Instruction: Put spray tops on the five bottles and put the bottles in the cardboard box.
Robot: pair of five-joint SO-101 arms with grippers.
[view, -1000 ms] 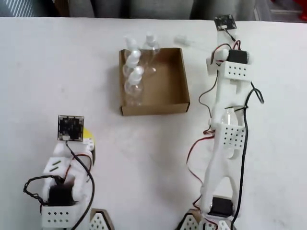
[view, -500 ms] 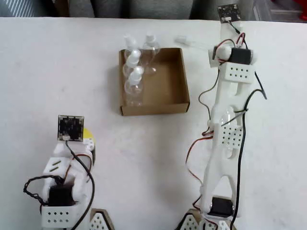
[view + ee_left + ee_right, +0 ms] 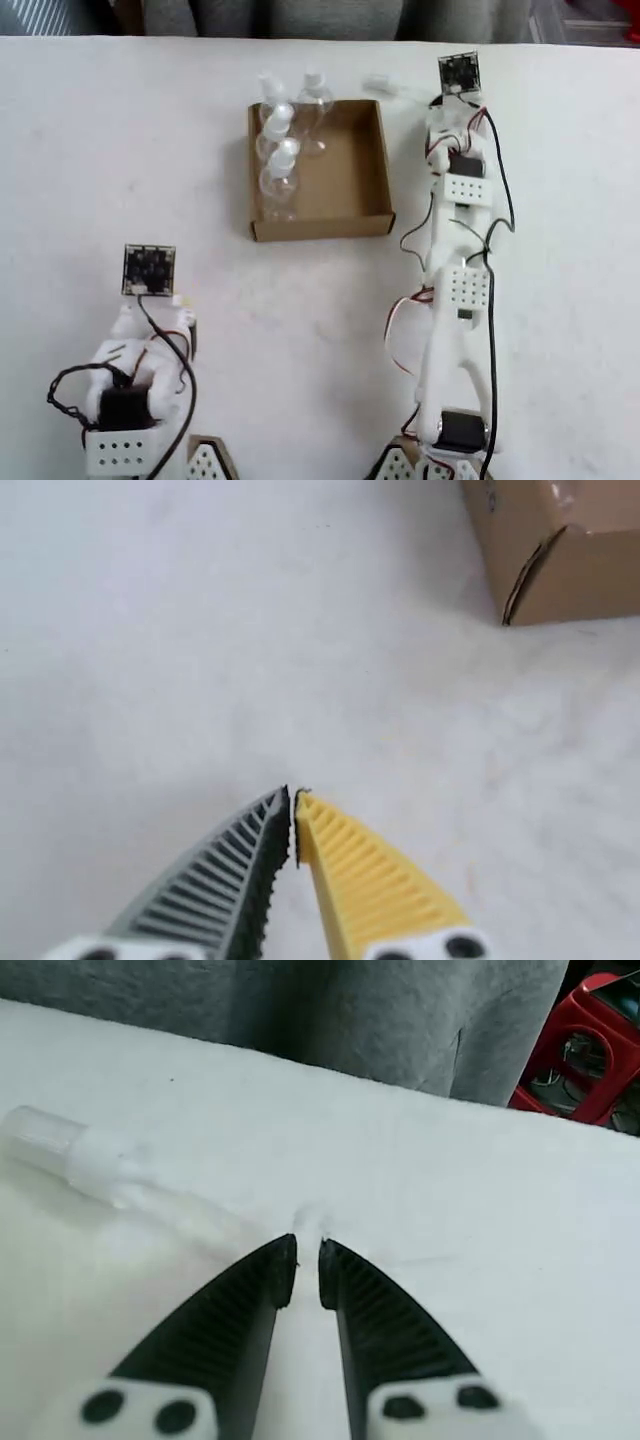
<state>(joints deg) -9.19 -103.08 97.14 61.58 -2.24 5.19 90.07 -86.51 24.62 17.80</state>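
Note:
The cardboard box (image 3: 372,170) sits at the table's far middle. Several clear bottles (image 3: 279,165) with white spray tops stand along its left side and far wall. A loose spray top (image 3: 383,85) lies on the table just beyond the box's far right corner, its thin tube pointing right. My right gripper (image 3: 307,1260) is open a little, its black fingertips at the tube's end beside the spray top (image 3: 95,1153). I cannot tell whether they pinch the tube. My left gripper (image 3: 294,812) is shut over bare table near the front left, with the box's corner (image 3: 560,560) ahead.
The right arm (image 3: 455,290) stretches along the table's right side, its red and black cables looping toward the box. The left arm (image 3: 130,390) sits folded at the front left. Grey cloth and a red object (image 3: 590,1050) lie beyond the far edge.
The right arm's wrist has turned and shifted left, down toward the loose spray top. The left arm has barely moved. Bottles and box are where they were.

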